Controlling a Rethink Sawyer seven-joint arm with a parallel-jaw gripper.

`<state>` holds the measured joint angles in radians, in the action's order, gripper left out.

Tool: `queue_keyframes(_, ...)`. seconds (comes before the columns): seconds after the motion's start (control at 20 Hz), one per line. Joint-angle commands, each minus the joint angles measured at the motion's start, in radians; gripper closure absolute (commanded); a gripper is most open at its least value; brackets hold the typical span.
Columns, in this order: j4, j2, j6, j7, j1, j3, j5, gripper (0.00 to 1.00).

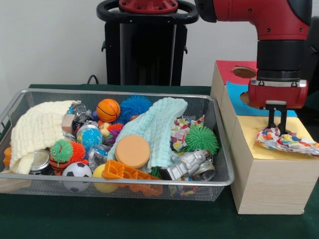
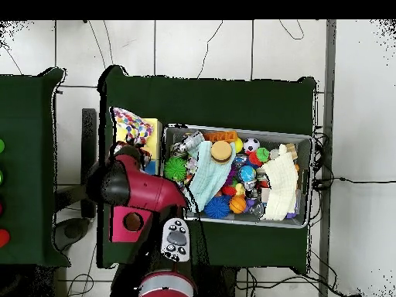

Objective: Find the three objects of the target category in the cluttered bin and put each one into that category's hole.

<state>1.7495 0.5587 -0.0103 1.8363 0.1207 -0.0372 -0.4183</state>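
A soft white cloth with multicolour dots [image 1: 291, 142] lies on the yellow top [image 1: 251, 142] of the pale wooden box, right of the wire-mesh bin [image 1: 124, 183]. It also shows in the overhead view [image 2: 131, 124]. My gripper [image 1: 277, 130] points down at a slant with its tips in this cloth's left end, shut on it. The cloth and gripper hide the yellow box's hole. Another dotted piece [image 1: 182, 130] lies in the bin between the mint cloth and a green spiky ball. In the overhead view the arm hides the gripper.
The blue-topped box [image 1: 233, 94] and red-topped box [image 1: 227, 69] stand behind the yellow one. The bin [image 2: 240, 130] holds a cream cloth [image 1: 40, 132], mint cloth [image 1: 154, 127], orange disc [image 1: 132, 151], basketball [image 1: 108, 109], green spiky ball [image 1: 202, 138] and silver toy [image 1: 192, 167].
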Motion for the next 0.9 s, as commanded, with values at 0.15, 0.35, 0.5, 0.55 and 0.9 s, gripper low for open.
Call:
queue_keyframes(0.15,0.317,-0.085,0.151,0.248,0.124,0.023,-0.017,1.0)
queue_keyframes(0.35,0.31,-0.087,0.122,0.215,0.144,0.002,-0.006,1.0)
queue_keyframes(0.5,0.315,-0.081,0.091,0.131,0.065,0.075,0.068,1.0)
queue_keyframes(0.55,0.318,-0.079,0.083,0.122,0.056,0.085,0.078,1.0)
queue_keyframes(0.9,0.298,-0.079,0.096,0.099,0.063,0.076,0.111,1.0)
